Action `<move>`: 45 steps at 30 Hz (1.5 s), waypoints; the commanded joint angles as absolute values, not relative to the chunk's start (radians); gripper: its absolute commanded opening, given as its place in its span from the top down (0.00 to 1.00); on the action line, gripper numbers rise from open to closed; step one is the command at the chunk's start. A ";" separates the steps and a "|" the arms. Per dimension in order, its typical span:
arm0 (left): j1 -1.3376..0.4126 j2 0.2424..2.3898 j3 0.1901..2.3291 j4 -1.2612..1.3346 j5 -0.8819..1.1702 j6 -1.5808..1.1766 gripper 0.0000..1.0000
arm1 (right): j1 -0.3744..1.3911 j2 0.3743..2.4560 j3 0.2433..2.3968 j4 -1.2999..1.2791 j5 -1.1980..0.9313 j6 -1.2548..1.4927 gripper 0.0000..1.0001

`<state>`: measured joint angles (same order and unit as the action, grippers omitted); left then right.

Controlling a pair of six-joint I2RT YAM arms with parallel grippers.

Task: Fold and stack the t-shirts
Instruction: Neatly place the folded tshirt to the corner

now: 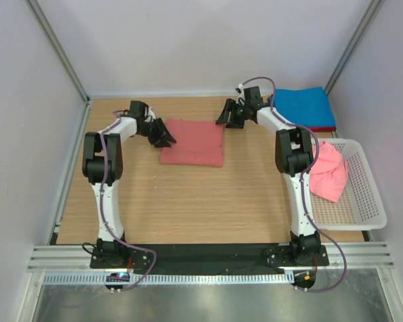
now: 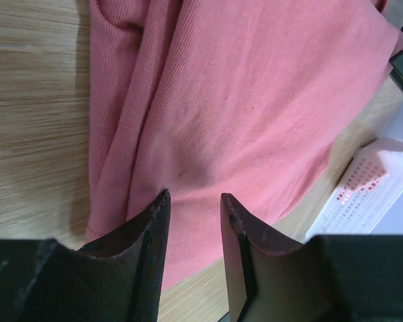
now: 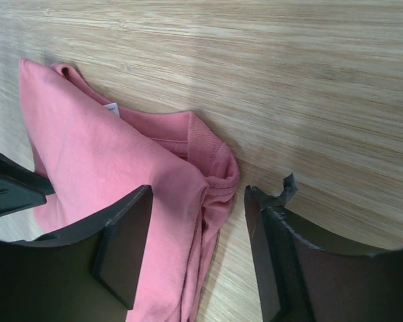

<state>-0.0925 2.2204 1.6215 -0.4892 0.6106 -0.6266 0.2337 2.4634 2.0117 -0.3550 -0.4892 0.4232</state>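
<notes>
Left fingers (image 2: 151, 248) stand slightly apart over the salmon-red shirt (image 1: 193, 142) at its 9 o'clock edge; right fingers (image 3: 124, 248) gape wider astride its 1 o'clock corner. It lies folded on the surface (image 1: 188, 208), probably flanked for carrying to the blue shirt (image 1: 302, 107) at 2 o'clock

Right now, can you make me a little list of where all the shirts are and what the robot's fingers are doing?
salmon-red folded cloth t-shirt: flat on the wooden table, middle
blue folded t-shirt: far right corner, lying on a dark red one
bright pink crumpled t-shirt: in the white plastic mesh basket
left arm's fingers: open, over the salmon shirt's left edge
right arm's fingers: open, at its far right corner
</notes>
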 commanded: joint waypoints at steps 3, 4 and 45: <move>-0.086 2.218 1.643 -0.500 0.591 -0.614 0.62 | 0.247 2.500 1.973 -0.408 -0.505 0.394 0.39; -0.086 2.206 1.643 -0.502 0.595 -0.612 0.62 | 0.252 2.500 1.967 -0.399 -0.514 0.393 0.40; -0.049 1.561 1.226 -0.678 0.229 -0.584 0.58 | 0.221 2.241 1.897 -0.449 -0.354 0.174 0.99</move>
<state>-0.0509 1.5578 1.2201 -0.7136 0.2241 -0.5941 0.2638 2.3661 1.8771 -0.3614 -0.4156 0.2825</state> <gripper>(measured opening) 0.420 0.081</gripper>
